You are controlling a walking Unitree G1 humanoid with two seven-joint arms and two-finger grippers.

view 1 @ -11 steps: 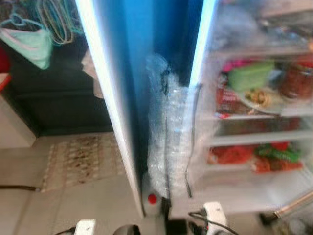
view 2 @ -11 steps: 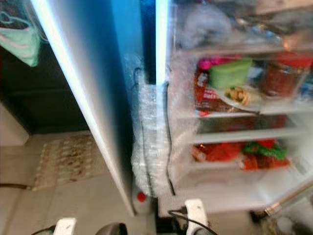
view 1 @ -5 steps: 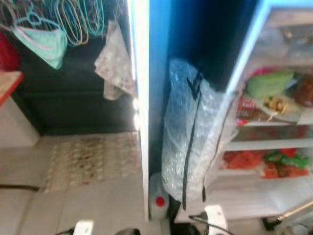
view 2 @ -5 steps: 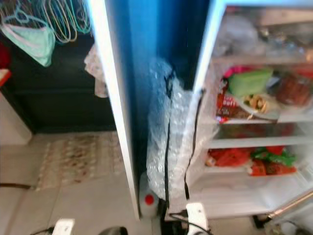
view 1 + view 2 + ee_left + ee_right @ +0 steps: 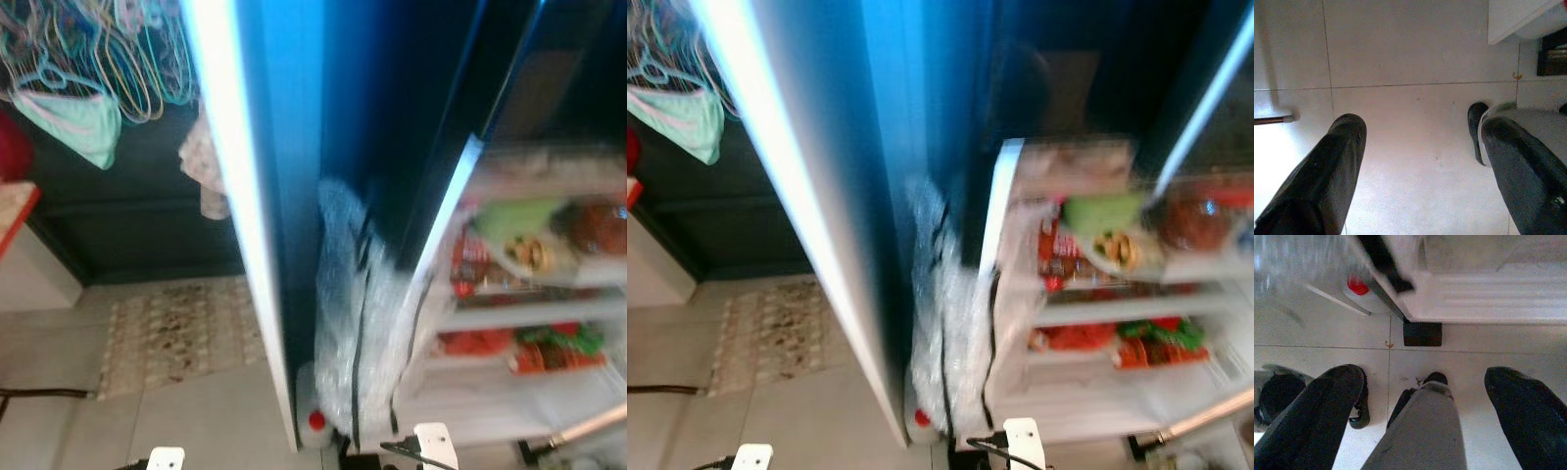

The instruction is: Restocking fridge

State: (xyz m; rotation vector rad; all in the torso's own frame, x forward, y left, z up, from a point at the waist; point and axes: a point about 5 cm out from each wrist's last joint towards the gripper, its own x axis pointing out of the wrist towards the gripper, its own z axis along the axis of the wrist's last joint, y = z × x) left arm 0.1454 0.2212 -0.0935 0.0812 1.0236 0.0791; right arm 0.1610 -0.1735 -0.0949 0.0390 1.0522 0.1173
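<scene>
**Tiled floor before an open fridge, both grippers empty**

Pale tile underfoot, a patterned mat [image 5: 181, 328] well left of the fridge [image 5: 509, 323], coloured hangers [image 5: 98, 59] against a dark wall behind it.

Left gripper [image 5: 1420, 171]: hung idle over bare tile, fingers spread wide, nothing between them. Right gripper [image 5: 1430, 416]: likewise spread wide and empty, pointed down at the floor just in front of the fridge base, with a grey trouser leg [image 5: 1422, 431] and dark shoe between the fingers in that wrist view.

Outward from there: one white jug with a red cap [image 5: 313, 423] on the floor between a partition panel and the fridge; one sheet of bubble wrap [image 5: 358, 333] with black straps hanging between the panel and the fridge body. Inside the fridge, blurred: one green container [image 5: 519, 217], one plate of food [image 5: 534, 257], one red-lidded jar [image 5: 598, 223], red and green packets [image 5: 529, 343] on the lower shelf, number unclear.

Judged as an approach step: nothing in hand to restock yet. Best done by steadying the walk first, facing the shelves squarely, keeping the arms clear of the bubble wrap straps and the jug, and finding the goods before reaching.
</scene>
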